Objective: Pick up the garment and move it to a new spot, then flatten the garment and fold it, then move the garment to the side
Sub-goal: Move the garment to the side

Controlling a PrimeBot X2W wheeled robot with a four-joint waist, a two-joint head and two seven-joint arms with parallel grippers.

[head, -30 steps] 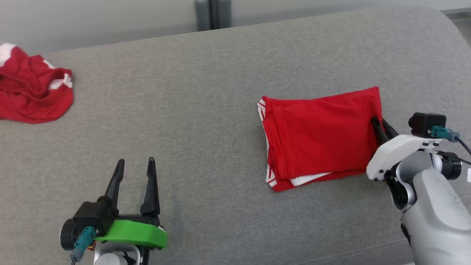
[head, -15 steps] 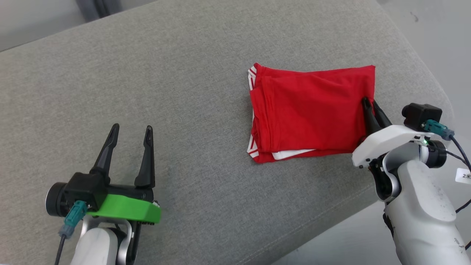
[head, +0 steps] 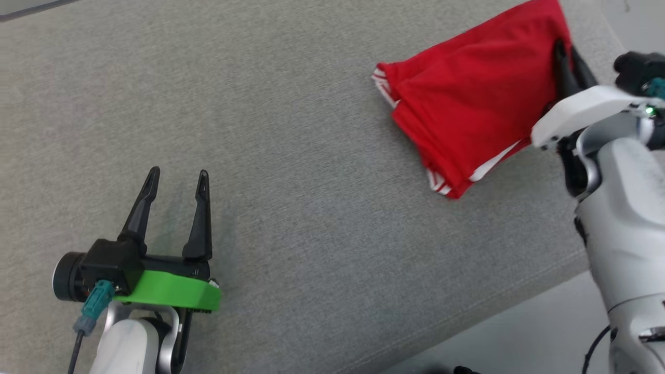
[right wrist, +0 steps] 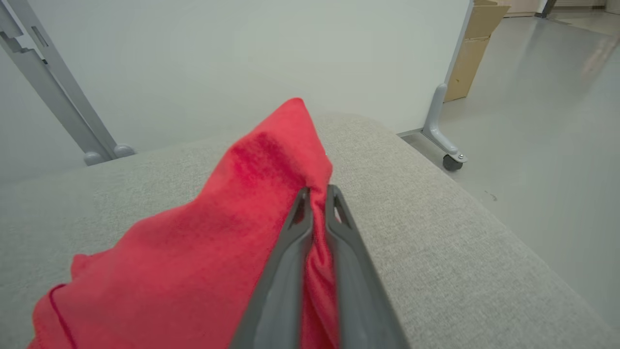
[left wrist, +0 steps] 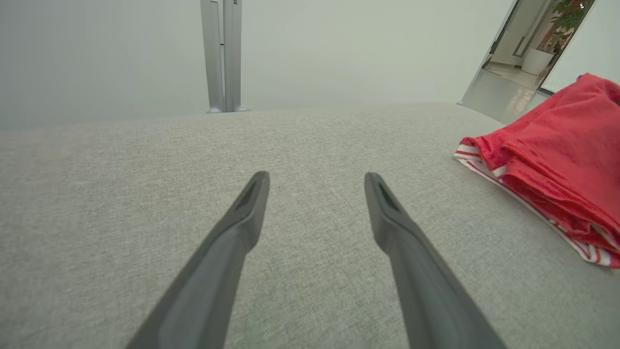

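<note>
The folded red garment (head: 467, 109) is lying near the right end of the grey cushion (head: 291, 171), one edge raised where the right tool (head: 566, 49) is pinching it between almost-closed fingers. The left tool (head: 176, 176) is hovering wide and empty, well apart. Judging by the fold, the final sideways move is underway, and the next move is calling for a steady carry and a release short of the cushion's edge.

Three views over one grey surface (head: 311, 156).
Head: steeply down. Wrists: low, close, along the fingers (left wrist: 232, 242) toward the far wall (left wrist: 339, 48). Shared by all three: the red garment (head: 467, 104).
</note>
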